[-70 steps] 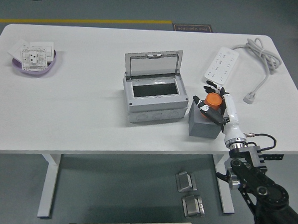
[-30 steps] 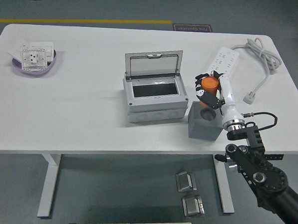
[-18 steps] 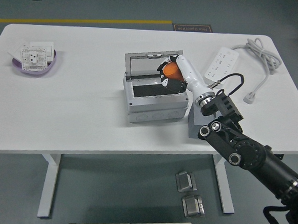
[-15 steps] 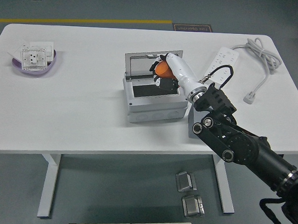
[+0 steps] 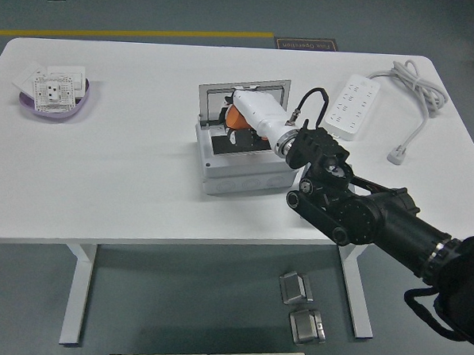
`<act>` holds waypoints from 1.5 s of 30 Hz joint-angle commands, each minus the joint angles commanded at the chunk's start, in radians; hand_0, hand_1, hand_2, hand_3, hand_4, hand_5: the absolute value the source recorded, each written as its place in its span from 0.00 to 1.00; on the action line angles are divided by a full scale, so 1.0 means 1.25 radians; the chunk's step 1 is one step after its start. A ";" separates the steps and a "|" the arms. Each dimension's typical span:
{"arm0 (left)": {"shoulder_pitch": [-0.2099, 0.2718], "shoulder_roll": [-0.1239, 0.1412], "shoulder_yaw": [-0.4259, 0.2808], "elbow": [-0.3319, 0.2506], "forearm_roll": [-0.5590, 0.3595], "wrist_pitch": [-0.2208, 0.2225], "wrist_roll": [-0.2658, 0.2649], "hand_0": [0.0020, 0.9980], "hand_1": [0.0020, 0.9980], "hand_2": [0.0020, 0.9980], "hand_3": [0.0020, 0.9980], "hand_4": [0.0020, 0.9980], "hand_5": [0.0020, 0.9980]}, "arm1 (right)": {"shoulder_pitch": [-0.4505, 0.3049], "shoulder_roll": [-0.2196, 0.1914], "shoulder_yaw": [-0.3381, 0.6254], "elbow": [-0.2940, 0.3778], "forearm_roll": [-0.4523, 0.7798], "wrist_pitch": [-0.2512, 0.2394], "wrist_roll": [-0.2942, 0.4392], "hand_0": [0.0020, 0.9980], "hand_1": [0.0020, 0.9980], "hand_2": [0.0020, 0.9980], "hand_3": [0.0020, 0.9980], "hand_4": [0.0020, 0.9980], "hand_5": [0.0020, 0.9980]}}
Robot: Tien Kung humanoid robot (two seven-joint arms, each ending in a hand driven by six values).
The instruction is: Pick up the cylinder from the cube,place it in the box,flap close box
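My right hand reaches in from the lower right and hovers over the opening of the grey box. Its fingers are curled around the orange cylinder, which shows only partly behind the white palm. The box's clear lid stands upright at the back. My black right arm covers the grey cube, so the cube is hidden. No left arm shows.
A purple bowl holding white socket plates sits at the far left. A white power strip with its grey cable lies at the back right. Metal parts lie on the floor under the table.
My right hand lifted the orange cylinder off the grey cube and carried it left and back; it now sits over the box opening, and the arm hides the cube.
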 joint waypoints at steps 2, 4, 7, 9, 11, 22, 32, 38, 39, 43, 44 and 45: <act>-0.001 0.001 0.003 0.000 -0.001 0.000 0.000 0.68 0.66 0.57 0.60 0.52 0.07 | 0.004 0.004 -0.010 -0.013 0.003 -0.001 0.008 0.47 0.29 0.31 0.21 0.00 0.00; -0.002 0.002 0.005 0.000 -0.002 0.000 0.000 0.68 0.66 0.57 0.60 0.52 0.07 | 0.006 0.007 -0.015 -0.023 0.004 -0.001 0.014 0.47 0.29 0.31 0.21 0.00 0.00; -0.004 0.002 0.010 0.000 -0.005 0.000 0.000 0.68 0.66 0.57 0.60 0.52 0.07 | 0.009 0.012 -0.017 -0.036 0.005 0.004 0.021 0.48 0.29 0.31 0.22 0.00 0.00; -0.006 0.002 0.014 0.000 -0.008 0.001 0.001 0.68 0.66 0.57 0.60 0.52 0.07 | 0.009 0.014 -0.017 -0.043 0.007 0.006 0.026 0.48 0.29 0.31 0.22 0.00 0.00; -0.007 0.002 0.019 0.000 -0.012 0.001 0.001 0.68 0.66 0.57 0.60 0.52 0.07 | 0.009 0.015 -0.015 -0.047 0.005 0.008 0.031 0.48 0.29 0.31 0.22 0.00 0.00; -0.016 0.004 0.039 0.000 -0.025 0.003 0.000 0.68 0.66 0.57 0.60 0.52 0.07 | 0.005 0.013 -0.007 -0.051 -0.044 0.004 0.045 0.62 0.63 0.62 0.67 0.18 0.00; -0.016 0.004 0.032 0.000 -0.015 0.002 0.001 0.68 0.66 0.57 0.60 0.52 0.07 | 0.000 0.006 -0.006 -0.055 -0.066 0.002 0.052 0.71 0.71 0.77 0.89 0.87 0.19; -0.019 0.002 0.036 0.000 -0.017 0.002 0.000 0.68 0.66 0.57 0.60 0.52 0.07 | -0.001 0.002 -0.002 -0.053 -0.066 -0.002 0.058 0.74 0.73 0.78 0.91 0.91 0.21; -0.018 0.002 0.035 0.000 -0.015 0.002 0.000 0.68 0.66 0.57 0.60 0.52 0.07 | -0.001 0.001 -0.001 -0.051 -0.066 -0.002 0.058 0.74 0.73 0.78 0.91 0.91 0.21; -0.015 -0.002 0.024 0.000 -0.005 0.000 0.000 0.68 0.66 0.57 0.59 0.51 0.07 | -0.008 -0.014 0.004 -0.020 -0.052 -0.002 0.052 0.75 0.73 0.78 0.91 0.93 0.24; -0.014 -0.003 0.021 0.000 -0.003 0.000 0.001 0.68 0.66 0.57 0.59 0.51 0.07 | -0.012 -0.023 0.005 -0.003 -0.041 -0.001 0.049 0.75 0.73 0.78 0.91 0.93 0.24; -0.013 -0.004 0.019 0.000 -0.001 0.000 0.001 0.68 0.66 0.57 0.59 0.51 0.07 | -0.015 -0.032 0.007 0.011 -0.032 0.001 0.045 0.75 0.73 0.78 0.91 0.93 0.24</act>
